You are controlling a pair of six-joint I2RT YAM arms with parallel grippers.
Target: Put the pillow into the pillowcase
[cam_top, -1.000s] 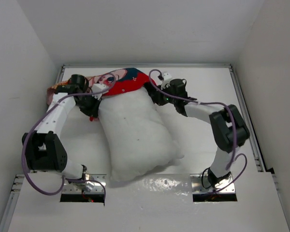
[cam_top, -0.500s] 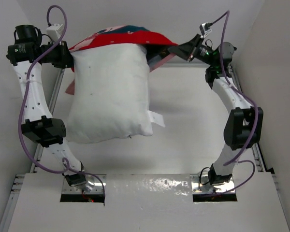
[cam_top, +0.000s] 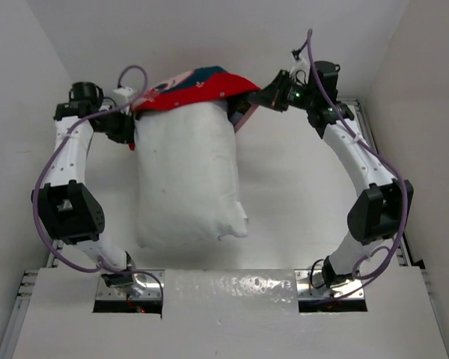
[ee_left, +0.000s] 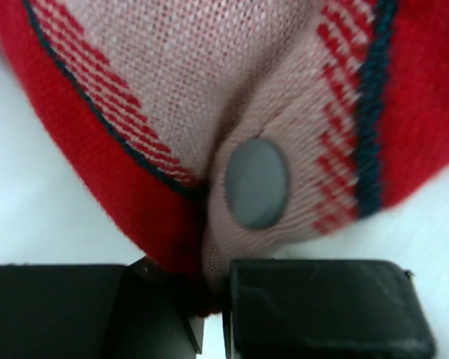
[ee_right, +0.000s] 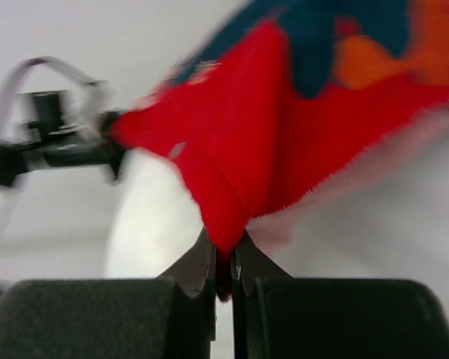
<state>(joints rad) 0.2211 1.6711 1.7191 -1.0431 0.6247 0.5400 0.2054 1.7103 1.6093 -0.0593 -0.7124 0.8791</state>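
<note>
While both arms reach up high, the red pillowcase (cam_top: 194,84) with cartoon faces hangs stretched between them. The left gripper (ee_left: 212,299) is pinched tight on one edge of the pillowcase, just under a round grey button (ee_left: 256,183). The right gripper (ee_right: 224,273) is pinched tight on the other edge. The white pillow (cam_top: 183,179) hangs down with its top tucked inside the pillowcase. Most of it sticks out below, over the white table (cam_top: 299,194).
</note>
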